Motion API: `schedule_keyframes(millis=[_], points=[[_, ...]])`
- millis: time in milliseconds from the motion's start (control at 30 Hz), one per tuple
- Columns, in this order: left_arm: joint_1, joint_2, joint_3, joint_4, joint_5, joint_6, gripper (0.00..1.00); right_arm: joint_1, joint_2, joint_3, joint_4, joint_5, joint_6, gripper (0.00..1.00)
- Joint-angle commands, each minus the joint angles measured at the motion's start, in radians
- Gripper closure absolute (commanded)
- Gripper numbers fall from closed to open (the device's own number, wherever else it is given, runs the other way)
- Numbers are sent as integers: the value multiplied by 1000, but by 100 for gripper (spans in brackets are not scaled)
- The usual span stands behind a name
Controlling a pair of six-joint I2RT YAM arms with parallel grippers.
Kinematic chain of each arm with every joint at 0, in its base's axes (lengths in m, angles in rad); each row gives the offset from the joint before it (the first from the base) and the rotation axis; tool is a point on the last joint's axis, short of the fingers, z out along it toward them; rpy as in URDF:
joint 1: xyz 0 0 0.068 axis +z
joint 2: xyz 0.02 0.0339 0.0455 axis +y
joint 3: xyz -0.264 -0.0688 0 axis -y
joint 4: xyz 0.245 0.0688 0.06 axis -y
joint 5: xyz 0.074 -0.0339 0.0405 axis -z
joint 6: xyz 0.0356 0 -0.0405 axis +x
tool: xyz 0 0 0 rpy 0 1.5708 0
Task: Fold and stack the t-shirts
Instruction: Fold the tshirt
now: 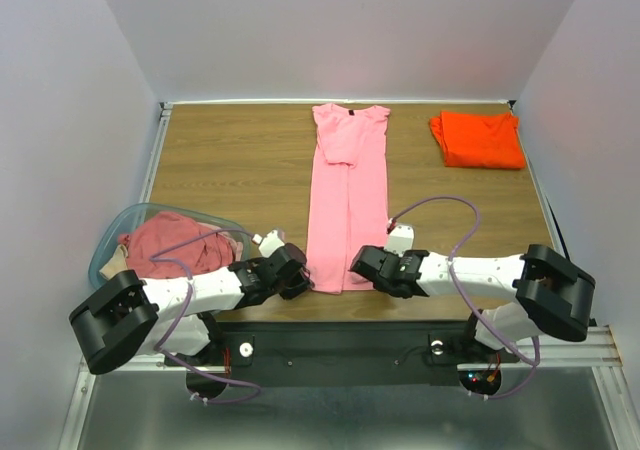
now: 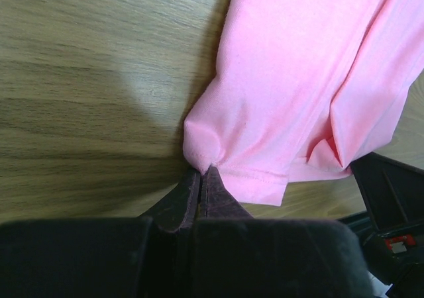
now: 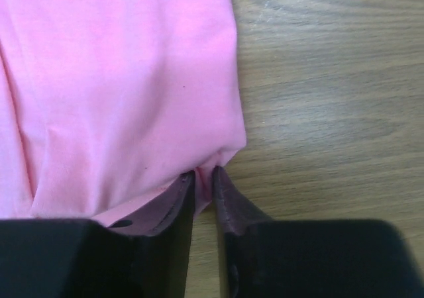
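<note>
overhead view: the light pink t-shirt (image 1: pixel 347 200) lies flat as a long narrow strip down the middle of the worktop (image 1: pixel 230 160), its collar at the far edge, its hem at the near edge between my two arms, and one sleeve laid over the chest. the left pincer (image 1: pixel 297 282) sits at the hem's left corner and the right pincer (image 1: pixel 358 262) at its right corner, both low on the wood. the orange t-shirt (image 1: pixel 478 140) rests folded in the far right corner, well apart from the pink one. at the near left, a dusty rose t-shirt (image 1: pixel 175 245) lies crumpled in the plastic tub (image 1: pixel 110 235), beside the left arm; a bit of tan fabric shows at the tub's left rim, too small for me to identify. left wrist view: the left pincer's fingers (image 2: pixel 189 202) are pressed together on the very corner of the pink hem, and the cloth puckers where they bite. the stitched hem line runs off to the right, and a fold stands up in the fabric further along. right wrist view: the right pincer's fingers (image 3: pixel 228 202) are drawn close with a thin slit between them, pinching the opposite hem corner at their tips. the cloth gathers into small creases there, with bare wood to the right.
</note>
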Motion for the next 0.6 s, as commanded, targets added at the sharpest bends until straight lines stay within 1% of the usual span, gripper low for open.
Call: schedule_keyframes(millis=[0,33,133,167,200,233,333,400,500,567], points=[[0,-16,-41,-57,17,15,100,10,26,-7,-4,-21,28,88],[0,-24,-46,-59,20,14,100,10,15,-15,-4,-39,28,100],[-4,-53,-61,-59,40,8,100,11,-80,-67,-6,-107,19,100],[-7,-66,-66,-59,48,6,100,11,-112,-79,-4,-152,6,100],[-22,-87,-73,-60,53,3,100,13,-190,-105,-4,-179,-28,100],[-23,-101,-76,-60,56,-2,100,14,-232,-116,-4,-205,-43,99],[-97,-171,-78,-71,74,-18,100,16,-416,-164,-4,-324,-99,100],[-116,-222,-72,-97,77,-25,100,16,-511,-185,-9,-350,-114,100],[-127,-269,-55,-103,82,-26,100,16,-546,-187,-12,-360,-117,100],[-127,-276,-33,-105,65,-16,100,16,-517,-167,-13,-351,-123,99]])
